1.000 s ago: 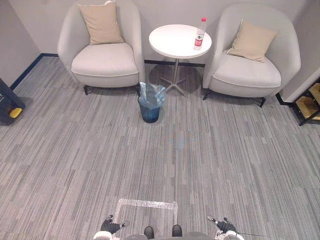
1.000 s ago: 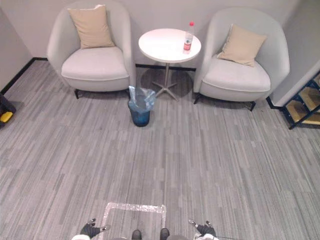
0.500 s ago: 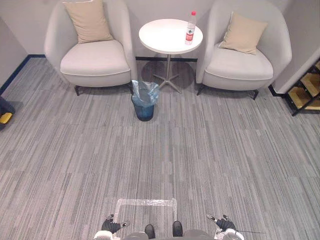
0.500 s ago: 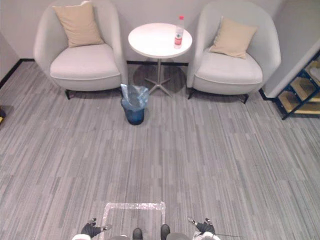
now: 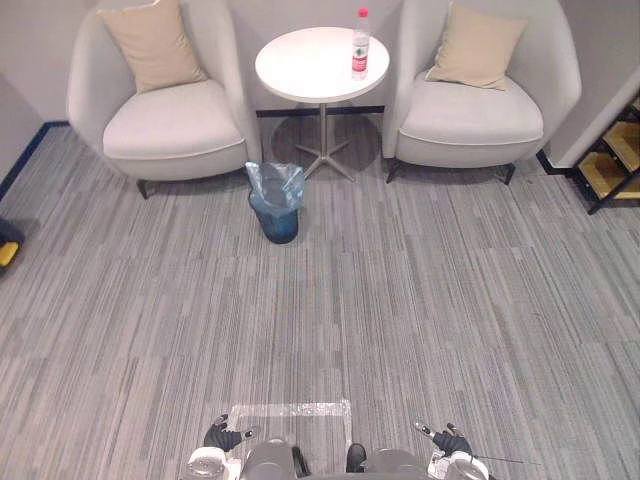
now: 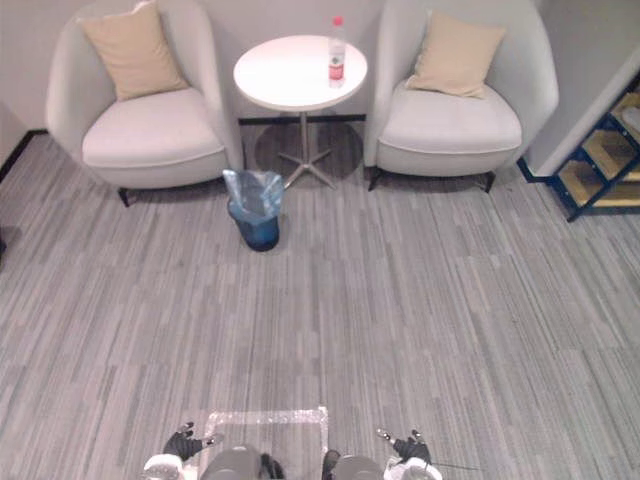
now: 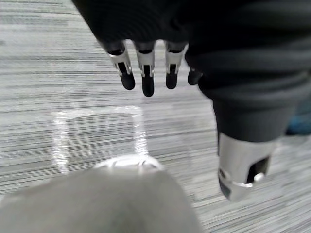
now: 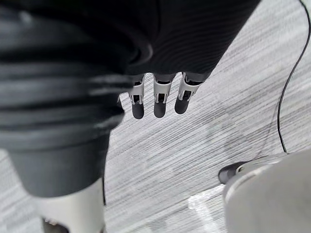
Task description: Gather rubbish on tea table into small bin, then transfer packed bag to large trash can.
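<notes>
Far ahead of the left hand and the right hand, the small bin is lined with a crumpled bag that hides its inside; the contents cannot be determined. The bottle on the table is too small to tell its fill level. Well beyond the right hand, a shelf is cut off by the picture edge. Well beyond the left hand, a dark object is cut off likewise. The backs of the left armchair and the right armchair are cropped.

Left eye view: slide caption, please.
Bottle on round tea table, lined bin on carpet nearby; left hand and right hand open, empty.
</notes>
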### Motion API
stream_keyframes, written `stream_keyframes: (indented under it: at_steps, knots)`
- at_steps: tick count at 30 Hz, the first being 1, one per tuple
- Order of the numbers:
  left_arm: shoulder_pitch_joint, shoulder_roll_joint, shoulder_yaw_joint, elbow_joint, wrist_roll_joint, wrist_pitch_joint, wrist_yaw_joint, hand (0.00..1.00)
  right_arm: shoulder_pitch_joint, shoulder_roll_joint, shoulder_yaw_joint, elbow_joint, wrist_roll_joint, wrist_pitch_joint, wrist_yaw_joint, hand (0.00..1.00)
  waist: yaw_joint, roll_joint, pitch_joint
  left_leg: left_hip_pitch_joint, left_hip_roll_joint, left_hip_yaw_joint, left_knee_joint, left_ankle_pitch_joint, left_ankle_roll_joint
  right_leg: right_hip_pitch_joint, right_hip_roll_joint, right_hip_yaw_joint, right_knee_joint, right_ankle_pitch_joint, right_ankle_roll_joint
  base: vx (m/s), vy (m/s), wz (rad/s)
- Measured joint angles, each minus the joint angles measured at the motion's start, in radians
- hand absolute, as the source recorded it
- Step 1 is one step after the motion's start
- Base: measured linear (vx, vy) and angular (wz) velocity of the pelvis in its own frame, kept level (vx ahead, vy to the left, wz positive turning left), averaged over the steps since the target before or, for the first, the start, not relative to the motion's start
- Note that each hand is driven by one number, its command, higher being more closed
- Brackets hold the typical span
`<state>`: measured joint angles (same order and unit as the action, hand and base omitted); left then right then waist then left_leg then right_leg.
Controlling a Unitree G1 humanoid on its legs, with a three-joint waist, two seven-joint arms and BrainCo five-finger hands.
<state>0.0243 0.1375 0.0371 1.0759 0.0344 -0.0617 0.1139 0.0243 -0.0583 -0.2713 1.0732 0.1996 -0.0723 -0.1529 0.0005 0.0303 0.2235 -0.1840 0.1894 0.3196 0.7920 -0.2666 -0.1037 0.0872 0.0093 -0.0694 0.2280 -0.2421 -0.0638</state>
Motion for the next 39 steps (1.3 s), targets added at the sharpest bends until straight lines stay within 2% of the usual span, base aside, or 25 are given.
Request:
stream_keyframes:
  at_steps: [4, 5, 7, 8, 10, 12, 13, 14, 15, 16, 17, 18, 19, 21, 22, 23, 25, 26, 28, 30, 33, 34, 36, 37, 39]
  knots:
    - [0.001, -0.005, 0.022, -0.028, -0.04, -0.003, 0.011, 0.0, -0.005, 0.01, 0.0, -0.003, 0.02, 0.0, -0.008, 0.0, 0.006, -0.005, 0.006, -0.087, -0.036, -0.003, -0.156, 0.005, 0.012, 0.054, -0.059, 0.054, -0.043, -0.038, 0.016, 0.21, 0.149, -0.33]
    - [0.002, -0.008, 0.022, -0.028, -0.047, -0.007, 0.018, 0.0, -0.006, 0.008, 0.001, -0.001, 0.02, 0.0, -0.01, 0.0, 0.007, -0.005, 0.006, -0.105, -0.078, -0.021, -0.28, 0.035, 0.031, 0.06, -0.08, 0.082, -0.047, -0.066, 0.024, 0.24, 0.218, -0.36]
    - [0.007, -0.014, 0.021, -0.028, -0.058, -0.014, 0.019, 0.0, -0.016, 0.003, 0.003, 0.014, 0.018, 0.001, -0.015, 0.0, 0.013, 0.004, 0.008, -0.11, -0.127, -0.114, -0.524, 0.152, 0.008, 0.072, -0.096, 0.122, -0.074, -0.085, 0.055, 0.28, 0.281, -0.61]
    - [0.01, -0.013, 0.022, -0.025, -0.059, -0.014, 0.019, 0.0, -0.016, -0.006, 0.01, 0.021, 0.018, 0.002, -0.016, 0.0, 0.022, 0.0, 0.008, -0.109, -0.133, -0.123, -0.518, 0.224, 0.015, 0.078, -0.101, 0.146, -0.08, -0.095, 0.064, 0.34, 0.351, -0.97]
    - [0.014, 0.012, 0.025, -0.027, -0.058, -0.014, 0.019, 0.0, -0.016, 0.014, 0.008, 0.035, 0.016, 0.002, -0.016, 0.0, 0.037, -0.042, -0.003, -0.14, -0.164, -0.111, -0.423, 0.156, 0.072, 0.073, -0.139, 0.183, -0.047, -0.105, 0.065, 0.43, 0.328, -0.68]
    - [-0.002, 0.019, 0.022, -0.022, -0.059, -0.012, 0.02, 0.0, -0.015, 0.025, -0.002, 0.04, 0.013, 0.003, -0.014, 0.0, 0.04, -0.06, -0.003, -0.12, -0.174, -0.077, -0.409, 0.107, 0.094, -0.042, -0.151, 0.196, 0.194, -0.077, 0.137, 0.47, 0.286, -0.34]
    - [-0.001, 0.022, 0.016, -0.022, -0.059, -0.011, 0.02, 0.0, -0.017, 0.022, -0.002, 0.038, 0.011, 0.002, -0.014, 0.0, 0.04, -0.066, 0.0, -0.07, -0.184, -0.062, -0.433, 0.089, 0.1, -0.105, -0.164, 0.192, 0.35, -0.044, 0.225, 0.4, 0.247, -0.4]
    - [-0.001, 0.025, 0.006, -0.022, -0.058, -0.01, 0.02, 0.0, -0.02, 0.02, -0.002, 0.035, 0.005, 0.001, -0.014, 0.0, 0.039, -0.067, 0.001, -0.028, -0.193, -0.056, -0.457, 0.079, 0.099, -0.142, -0.169, 0.187, 0.457, -0.029, 0.274, 0.49, 0.249, -0.33]
    - [-0.001, 0.027, -0.013, -0.022, -0.058, -0.009, 0.02, 0.0, -0.026, 0.019, -0.001, 0.029, -0.004, 0.001, -0.012, 0.0, 0.035, -0.063, 0.002, 0.053, -0.206, -0.052, -0.504, 0.075, 0.106, -0.197, -0.179, 0.141, 0.61, -0.03, 0.269, 0.9, 0.177, -0.22]
    - [-0.031, 0.003, -0.075, -0.022, -0.058, -0.013, 0.017, 0.0, -0.06, 0.014, 0.005, 0.003, -0.035, -0.001, -0.003, 0.0, 0.008, -0.032, 0.005, 0.255, -0.189, -0.041, -0.624, 0.076, 0.103, -0.366, -0.197, -0.216, 0.486, -0.08, 0.099, 1.13, 0.151, -0.14]
    - [-0.028, -0.005, -0.076, -0.018, -0.058, -0.012, 0.014, 0.0, -0.055, 0.016, 0.015, 0.002, -0.044, -0.002, -0.003, 0.0, 0.004, -0.043, -0.001, 0.264, -0.191, -0.039, -0.601, 0.063, 0.085, -0.365, -0.165, -0.257, 0.262, 0.042, 0.054, 1.07, 0.019, -0.02]
    - [-0.026, -0.005, -0.072, -0.018, -0.059, -0.011, 0.012, 0.0, -0.042, 0.019, 0.028, 0.003, -0.043, -0.003, -0.002, 0.0, 0.001, -0.088, -0.011, 0.258, -0.222, -0.042, -0.548, 0.045, 0.068, -0.367, -0.168, -0.267, 0.152, 0.181, -0.005, 0.54, -0.068, -0.15]
    - [-0.034, -0.029, -0.068, -0.013, -0.057, -0.013, 0.011, 0.0, -0.06, -0.001, 0.041, 0.006, -0.045, 0.001, -0.003, 0.0, 0.004, -0.055, -0.003, 0.209, -0.195, -0.073, -0.435, -0.02, 0.074, -0.333, -0.171, -0.277, 0.157, 0.167, -0.019, 0.41, -0.058, -0.24]
    - [-0.043, -0.054, -0.072, -0.018, -0.058, -0.016, 0.01, 0.0, -0.061, -0.038, 0.042, 0.014, -0.047, -0.001, -0.002, 0.0, -0.006, 0.012, 0.0, 0.234, -0.137, -0.102, -0.582, 0.035, 0.06, -0.312, -0.13, -0.281, 0.175, 0.165, -0.022, 0.25, -0.012, -0.43]
    - [-0.049, -0.066, -0.074, -0.015, -0.057, -0.014, 0.014, 0.0, -0.073, -0.058, 0.023, 0.004, -0.045, -0.007, 0.0, 0.0, -0.003, 0.015, 0.022, 0.301, -0.138, -0.111, -0.611, 0.009, 0.045, -0.408, -0.134, -0.232, 0.357, 0.09, 0.03, 0.14, -0.023, -0.24]
    - [-0.041, -0.053, -0.076, -0.003, -0.056, -0.015, 0.013, 0.0, -0.066, -0.062, 0.031, 0.004, -0.047, -0.007, 0.002, 0.0, -0.02, 0.031, 0.005, 0.293, -0.128, -0.124, -0.592, -0.031, 0.042, -0.404, -0.119, -0.185, 0.315, 0.072, 0.047, 0.16, -0.1, 0.19]
    - [-0.035, -0.058, -0.066, -0.003, -0.056, -0.018, 0.011, 0.0, -0.021, -0.063, 0.039, 0.017, -0.044, -0.006, 0.005, 0.0, -0.032, 0.017, -0.006, 0.283, -0.103, -0.144, -0.472, -0.131, 0.012, -0.387, -0.118, -0.18, 0.342, 0.035, 0.003, 0.26, -0.18, 0.63]
    - [-0.028, -0.074, -0.032, -0.002, -0.057, -0.014, 0.014, 0.0, 0.011, -0.066, 0.04, 0.017, -0.042, 0.0, 0.003, 0.0, -0.025, 0.033, -0.002, 0.232, -0.045, -0.151, -0.265, -0.171, -0.004, -0.323, -0.09, -0.216, 0.311, -0.027, 0.04, 0.37, -0.195, 0.48]
    - [-0.029, -0.082, -0.008, -0.033, -0.058, -0.013, 0.012, 0.0, 0.048, -0.065, 0.042, 0.01, -0.041, 0.002, -0.005, 0.0, -0.014, 0.047, -0.004, 0.06, 0.053, -0.12, 0.081, -0.081, 0.038, -0.242, -0.057, -0.246, 0.234, -0.036, 0.005, 0.38, -0.178, 0.35]
    - [-0.029, -0.092, 0.022, -0.047, -0.058, -0.013, 0.017, 0.0, 0.058, -0.062, 0.039, 0.01, -0.038, 0.004, -0.011, 0.0, -0.005, 0.036, 0.005, 0.022, 0.063, -0.081, 0.106, -0.091, 0.021, -0.151, -0.056, -0.251, 0.172, -0.03, 0.002, 0.43, -0.126, 0.05]
    - [-0.032, -0.092, 0.02, -0.048, -0.059, -0.016, 0.016, 0.0, 0.053, -0.063, 0.036, 0.011, -0.025, 0.003, -0.015, 0.0, 0.005, 0.031, 0.01, -0.018, 0.012, -0.056, -0.038, -0.091, 0.022, -0.033, -0.067, -0.248, 0.075, -0.028, 0.004, 0.4, -0.046, -0.07]
    - [-0.034, -0.091, 0.019, -0.051, -0.063, -0.018, 0.017, 0.0, 0.034, -0.061, 0.034, 0.013, -0.023, 0.002, -0.014, 0.0, 0.006, 0.027, 0.012, -0.046, -0.05, -0.057, -0.198, -0.063, 0.028, 0.012, -0.081, -0.242, 0.031, -0.026, 0.009, 0.41, 0.016, -0.21]
    - [-0.032, -0.094, 0.012, -0.054, -0.076, -0.02, 0.017, 0.0, 0.015, -0.061, 0.016, 0.021, -0.023, 0.0, -0.014, 0.0, 0.015, 0.035, 0.01, -0.059, -0.117, -0.08, -0.464, 0.109, 0.034, 0.058, -0.075, -0.22, -0.032, -0.016, 0.033, 0.46, 0.073, -0.45]
    - [-0.032, -0.095, 0.014, -0.052, -0.089, -0.021, 0.018, 0.0, 0.002, -0.054, 0.019, 0.021, -0.024, 0.0, -0.014, 0.0, 0.041, 0.03, 0.009, -0.05, -0.137, -0.112, -0.499, 0.234, 0.092, 0.074, -0.063, -0.172, -0.062, -0.023, 0.06, 0.37, 0.095, -0.6]
    - [-0.056, -0.071, 0.006, -0.041, -0.086, -0.019, 0.016, 0.0, -0.014, -0.011, 0.027, 0.027, -0.027, 0.0, -0.01, 0.0, 0.036, -0.019, -0.01, -0.058, -0.167, -0.105, -0.478, 0.176, 0.116, 0.068, -0.104, -0.133, -0.034, -0.043, 0.094, 0.39, 0.093, -0.19]
